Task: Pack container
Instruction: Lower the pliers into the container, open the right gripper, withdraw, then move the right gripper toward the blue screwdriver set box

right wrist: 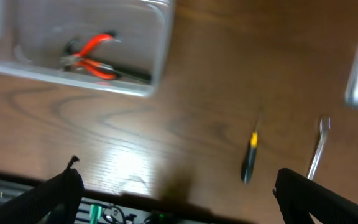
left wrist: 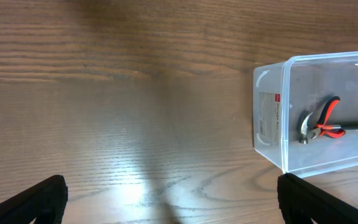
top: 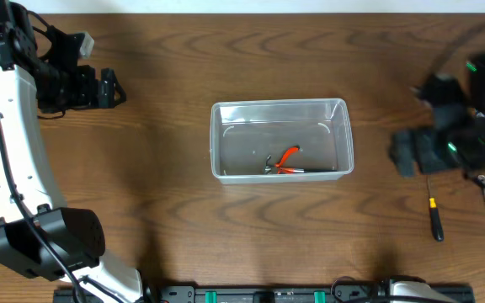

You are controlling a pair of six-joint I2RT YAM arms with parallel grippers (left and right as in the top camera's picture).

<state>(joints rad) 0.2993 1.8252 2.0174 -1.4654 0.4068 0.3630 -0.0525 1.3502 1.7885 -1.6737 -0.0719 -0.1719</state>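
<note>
While both grippers hang empty with fingers spread wide, the clear container (top: 280,139) sits mid-table, holding orange-handled pliers (top: 286,160) and a small hammer. The right gripper (right wrist: 178,177) hovers right of it, near a black-and-yellow screwdriver (right wrist: 248,160) and a thin metal tool (right wrist: 317,149). Both lie flat on the wood, so a shallow pinch could roll or drop them, and a low carry could knock the light tub. The left gripper (left wrist: 169,186) hovers far left.
</note>
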